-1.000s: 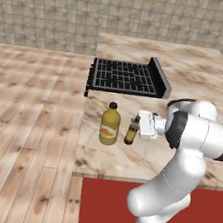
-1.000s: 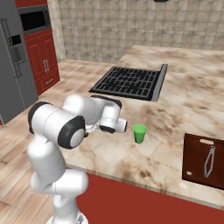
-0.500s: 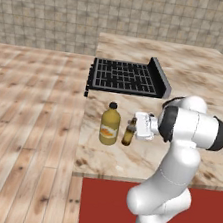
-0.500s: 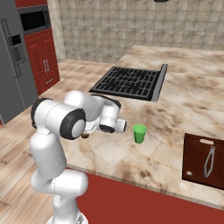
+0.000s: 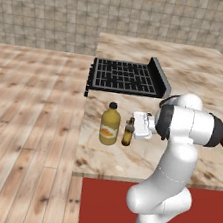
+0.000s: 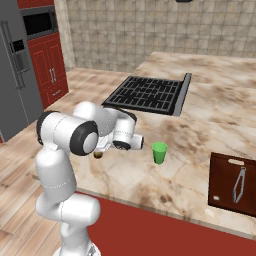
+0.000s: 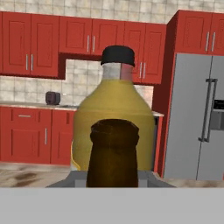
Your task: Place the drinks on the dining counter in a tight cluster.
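Nearing juice bottle (image 5: 109, 127) since before: pincer-held brown bottle (image 5: 128, 132)

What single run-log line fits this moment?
gripper: shut on brown bottle | brown bottle: upright on dining counter, beside juice bottle | green cup: apart on counter | stage: clustering drinks

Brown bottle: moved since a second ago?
Yes. The brown bottle has shifted left, closer to the juice bottle, which hasn't moved relative to the cooktop.
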